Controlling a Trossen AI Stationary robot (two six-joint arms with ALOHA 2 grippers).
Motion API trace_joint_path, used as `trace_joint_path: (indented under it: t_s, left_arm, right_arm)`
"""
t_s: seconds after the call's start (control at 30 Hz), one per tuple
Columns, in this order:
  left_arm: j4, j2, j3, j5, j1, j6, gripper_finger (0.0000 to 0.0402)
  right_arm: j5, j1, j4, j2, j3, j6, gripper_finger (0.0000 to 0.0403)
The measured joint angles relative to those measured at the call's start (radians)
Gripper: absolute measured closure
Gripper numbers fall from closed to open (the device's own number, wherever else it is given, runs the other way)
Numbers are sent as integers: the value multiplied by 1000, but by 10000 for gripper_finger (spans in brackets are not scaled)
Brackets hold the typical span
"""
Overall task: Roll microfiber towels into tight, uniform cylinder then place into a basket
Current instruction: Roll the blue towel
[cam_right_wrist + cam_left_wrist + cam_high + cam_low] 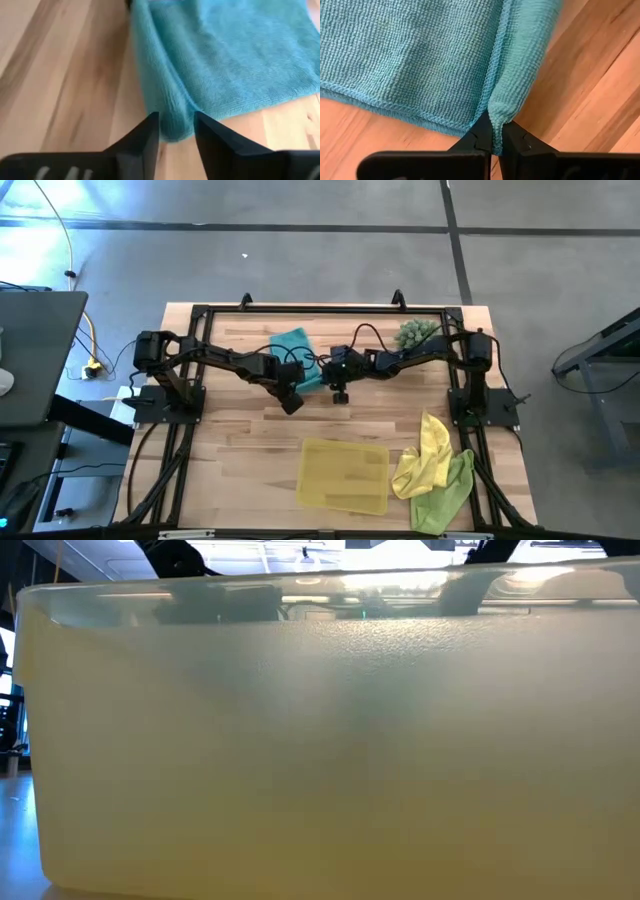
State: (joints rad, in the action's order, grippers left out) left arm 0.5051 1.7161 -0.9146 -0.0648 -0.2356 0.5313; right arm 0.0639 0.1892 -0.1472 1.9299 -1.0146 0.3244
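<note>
Rolling the teal towel (296, 352) is barely begun: it lies mostly flat on the bench (230, 460), well behind the basket (344, 475). The left gripper (497, 141) has its jaws clamped on one folded corner. The right gripper (176, 131) straddles the adjoining edge fold, jaws apart. Next, I judge, both must turn that edge over evenly. Both arms reach inward, low over the towel.

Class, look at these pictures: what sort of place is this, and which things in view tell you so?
Probably a robotics lab or workshop: a wooden table carrying two arms on a black frame stands on a bare grey floor, with cables trailing beside it.
</note>
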Motion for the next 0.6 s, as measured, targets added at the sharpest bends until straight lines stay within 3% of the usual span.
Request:
trace_joint_path:
  t_s: [0.27,0.6]
  left_arm:
    - [10,0,0,-2,-2,-29,401]
    - [10,0,0,6,-3,-53,401]
  right_arm:
    - [4,-39,60,0,-13,230,261]
    - [-6,-32,-1,13,-13,243,261]
